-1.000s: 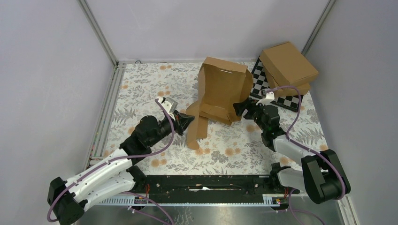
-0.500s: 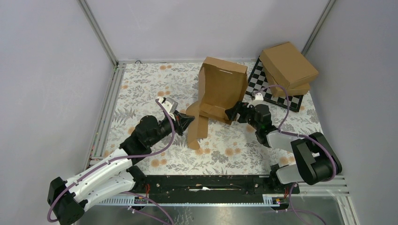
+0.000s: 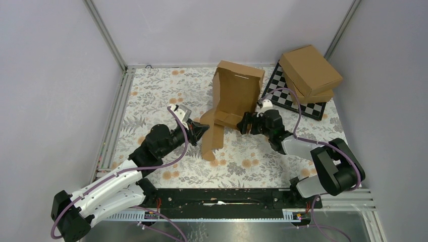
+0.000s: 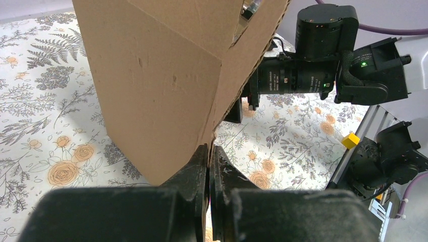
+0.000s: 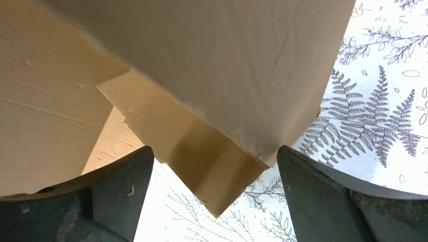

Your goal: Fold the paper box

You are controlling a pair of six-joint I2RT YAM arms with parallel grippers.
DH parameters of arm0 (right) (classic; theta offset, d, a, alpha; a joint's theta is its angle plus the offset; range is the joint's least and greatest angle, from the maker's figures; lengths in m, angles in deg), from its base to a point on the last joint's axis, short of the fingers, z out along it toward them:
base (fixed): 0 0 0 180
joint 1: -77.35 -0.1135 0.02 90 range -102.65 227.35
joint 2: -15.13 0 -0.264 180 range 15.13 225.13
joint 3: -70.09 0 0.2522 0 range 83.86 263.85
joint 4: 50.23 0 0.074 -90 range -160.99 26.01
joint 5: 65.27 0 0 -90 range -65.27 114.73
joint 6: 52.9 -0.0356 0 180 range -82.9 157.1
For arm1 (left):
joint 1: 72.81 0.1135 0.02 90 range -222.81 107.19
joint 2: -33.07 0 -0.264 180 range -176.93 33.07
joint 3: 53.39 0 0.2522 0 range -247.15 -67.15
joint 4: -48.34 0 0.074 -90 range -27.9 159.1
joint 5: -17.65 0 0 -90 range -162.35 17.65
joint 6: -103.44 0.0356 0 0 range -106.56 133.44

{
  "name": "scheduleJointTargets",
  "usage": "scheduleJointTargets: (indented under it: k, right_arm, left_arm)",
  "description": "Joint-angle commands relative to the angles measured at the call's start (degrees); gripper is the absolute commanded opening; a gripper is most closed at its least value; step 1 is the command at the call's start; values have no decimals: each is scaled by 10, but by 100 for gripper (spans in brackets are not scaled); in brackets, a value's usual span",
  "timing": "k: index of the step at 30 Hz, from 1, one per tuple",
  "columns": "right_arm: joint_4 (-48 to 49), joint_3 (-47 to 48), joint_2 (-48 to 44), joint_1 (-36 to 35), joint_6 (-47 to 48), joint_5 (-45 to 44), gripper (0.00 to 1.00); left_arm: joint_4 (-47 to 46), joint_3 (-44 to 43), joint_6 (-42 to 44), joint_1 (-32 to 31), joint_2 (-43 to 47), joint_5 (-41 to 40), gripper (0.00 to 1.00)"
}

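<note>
Plain brown die-cut cardboard paper box [image 3: 237, 96] sits mid-desk, towards the far side, half erected: big panel w/ a slot standing up and leaning, loose flaps trailing down-left onto the floral-print desk [image 3: 161, 91]. It's between the two arms. Left gripper [image 4: 208, 151] is pressed together, pinching the raised upper edge of one trailing flap. Right gripper [image 5: 214, 151] is spread wide, jaws either side of a lower corner/tab on the box's right side, not clamping anything afaict. Handling, my read: v. light, thin board, stiff across panels but hinges easily at the scores, so it'll flop and skid on the desk unless one side is anchored. Surface looks smooth, so it could slip in hard fingers. Any pinch off a score prob leaves a permanent crease, and tabs can tear. Best holds: flap edges close to a fold line, or a corner where two panels meet; avoid mid-panel. Text/branding: none readable on the box. Same for the two stacked ready-made brown cardboard boxes [image 3: 309, 70] on the black-white checkerboard [image 3: 282, 93] at far right: no labels visible.
</note>
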Motion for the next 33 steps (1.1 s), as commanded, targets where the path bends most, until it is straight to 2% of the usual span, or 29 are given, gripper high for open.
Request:
scheduleJointTargets:
  k: [1,4,16,20,28,33]
  right_arm:
    - [-73,33,12,-13,51,-11,100]
    - [-85,45,25,-14,91,29,100]
    - [57,4,40,-15,196,-3,99]
    - [58,16,50,-13,223,-6,100]
    - [53,23,47,16,195,-19,100]
    - [65,21,19,76,109,19,100]
  left_arm:
    - [27,-11,-10,-1,-6,4,0]
    - [27,-10,-10,-2,-6,3,0]
    - [44,-23,-15,-2,-11,-5,0]
    - [50,-26,-17,-2,-12,-14,0]
    - [59,-46,-15,-2,-33,-35,0]
    - [60,-65,-10,-2,-58,-42,0]
